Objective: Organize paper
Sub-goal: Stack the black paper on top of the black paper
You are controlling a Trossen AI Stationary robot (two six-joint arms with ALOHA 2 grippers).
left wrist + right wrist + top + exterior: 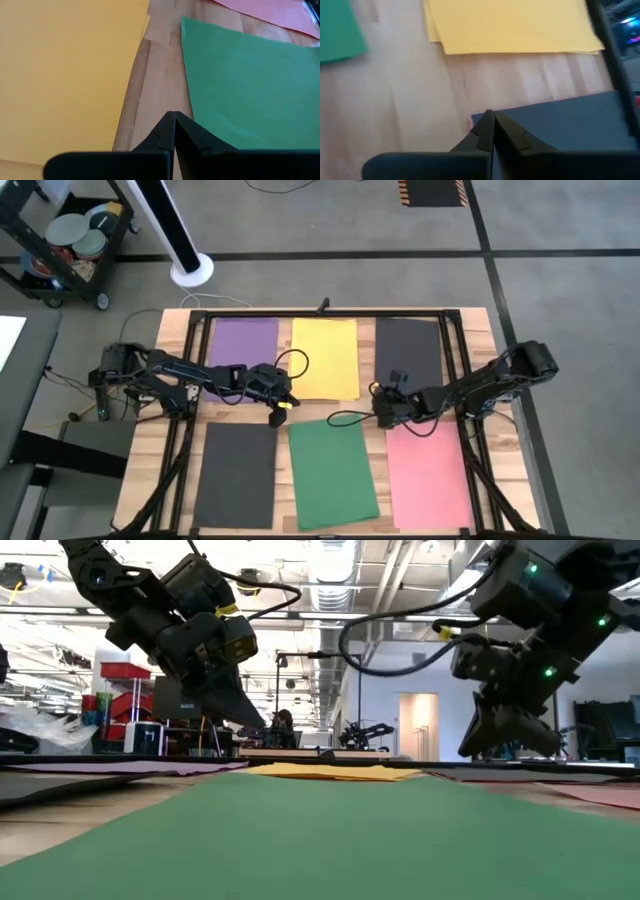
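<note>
Six papers lie flat on the wooden table: purple (245, 345), yellow (325, 356) and black (410, 348) in the far row, and another black (237, 475), green (333, 473) and pink (428, 475) in the near row. My left gripper (174, 114) is shut and hovers over bare wood between the yellow (60, 75) and the green (250, 85); in the high view it is mid-table (283, 402). My right gripper (490, 114) is shut at the near left corner of the far black paper (560, 125); in the high view it is right of centre (383, 415). My right gripper is shut above the far black paper at its near left corner (476, 120), with nothing between the two fingertips. The fingers slant down from the table's right side. The corner itself shows just beside the tips, and no layer is held. The rest of the sheet stretches away toward the right.
A black metal frame (452, 360) runs around the work area, and loose cables (350, 418) cross the middle. Bare wood shows in the strips between the papers. Off the table at the far left stand a cart (70, 245) and a white pole base (190, 272).
</note>
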